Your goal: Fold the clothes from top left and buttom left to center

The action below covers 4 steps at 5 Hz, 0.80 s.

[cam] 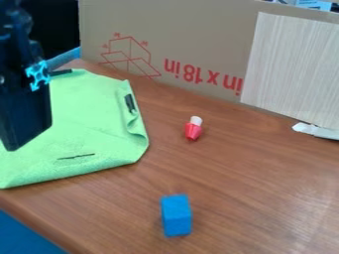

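Observation:
The black gripper [25,109] hangs at the left side of the view, in front of the left part of the green cloth [99,131]. Its lower end overlaps the cloth in view; whether the two touch I cannot tell. The cloth lies on the table's left side, its right edge curled or folded over, with dark marks near the top, right edge and bottom. The gripper hides part of the cloth's left side.
On the brown wooden table [252,173], a small red and white object [193,128] lies right of the cloth, and a blue block [176,215] stands near the front. A cardboard panel [198,30] lines the back, with a pale board [291,69] at right.

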Available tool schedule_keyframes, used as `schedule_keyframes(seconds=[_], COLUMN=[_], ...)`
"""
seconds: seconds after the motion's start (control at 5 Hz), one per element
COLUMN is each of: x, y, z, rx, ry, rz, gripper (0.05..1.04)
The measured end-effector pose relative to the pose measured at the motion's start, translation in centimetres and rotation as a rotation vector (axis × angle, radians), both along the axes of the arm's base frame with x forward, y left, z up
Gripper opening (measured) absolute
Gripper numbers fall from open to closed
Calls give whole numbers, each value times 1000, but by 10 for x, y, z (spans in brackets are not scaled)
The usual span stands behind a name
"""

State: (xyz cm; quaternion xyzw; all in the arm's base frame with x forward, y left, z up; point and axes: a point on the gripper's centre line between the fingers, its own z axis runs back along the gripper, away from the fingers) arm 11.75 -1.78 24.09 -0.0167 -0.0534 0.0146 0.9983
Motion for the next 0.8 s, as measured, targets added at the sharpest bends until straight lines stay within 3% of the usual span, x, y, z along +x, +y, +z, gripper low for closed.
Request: schedule_keyframes(seconds=[0.6,0.8], x=[0,50], y=[0,10], z=[-2,-53], rx=[0,77], ry=[-1,102], rz=[8,233], gripper=[1001,1001])
